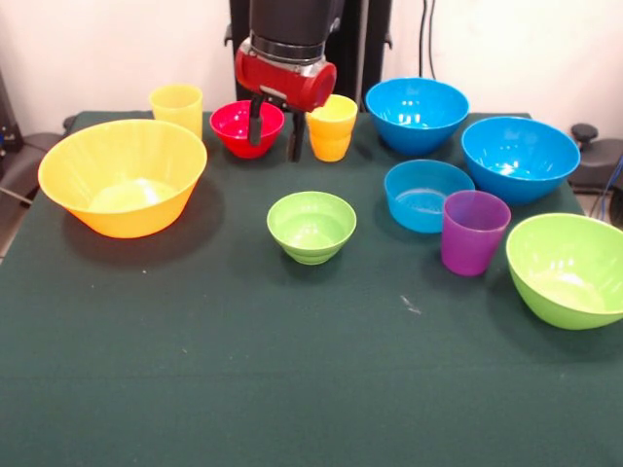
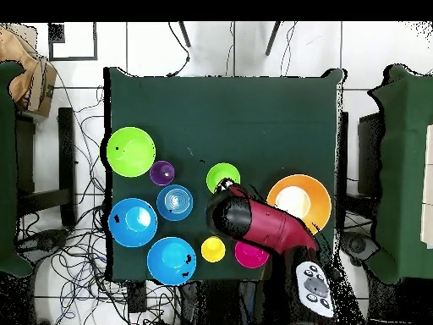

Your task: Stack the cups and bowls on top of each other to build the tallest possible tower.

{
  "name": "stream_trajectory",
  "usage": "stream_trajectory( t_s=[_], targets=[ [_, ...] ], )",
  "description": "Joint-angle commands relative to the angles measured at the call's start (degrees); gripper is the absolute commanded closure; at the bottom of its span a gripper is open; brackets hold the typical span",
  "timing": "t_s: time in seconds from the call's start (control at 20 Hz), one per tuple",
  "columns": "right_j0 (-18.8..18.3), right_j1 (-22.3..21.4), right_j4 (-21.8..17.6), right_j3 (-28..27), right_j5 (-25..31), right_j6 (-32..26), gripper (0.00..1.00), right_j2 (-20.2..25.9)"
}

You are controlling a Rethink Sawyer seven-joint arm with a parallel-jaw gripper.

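Observation:
My gripper (image 1: 275, 136) hangs at the far side of the table, between the small red bowl (image 1: 246, 126) and a yellow cup (image 1: 332, 126). It is open and empty, and one finger (image 1: 255, 122) shows in front of the red bowl. A second yellow cup (image 1: 176, 105) stands far left, behind the huge orange-yellow bowl (image 1: 122, 175). The small green bowl (image 1: 311, 226) sits mid-table. The purple cup (image 1: 473, 232) stands by the shallow blue bowl (image 1: 426, 195). Two large blue bowls (image 1: 417, 114) (image 1: 519, 158) and the lime green bowl (image 1: 569, 268) are on the right. Every piece stands alone.
In the overhead view my red arm (image 2: 254, 222) covers the gripper and one yellow cup. The orange-yellow bowl (image 2: 298, 201), small green bowl (image 2: 222, 177) and red bowl (image 2: 251, 254) ring it. The green table (image 1: 243, 370) has open cloth along its near half.

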Motion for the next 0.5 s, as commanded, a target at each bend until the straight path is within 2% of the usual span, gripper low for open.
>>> stream_trajectory(
  t_s=[0.05,0.5],
  targets=[
    [2.0,0.1,0.9,0.9,3.0,7.3,0.0,4.5],
    [2.0,1.4,0.9,-0.9,3.3,6.6,0.0,4.4]
  ],
)
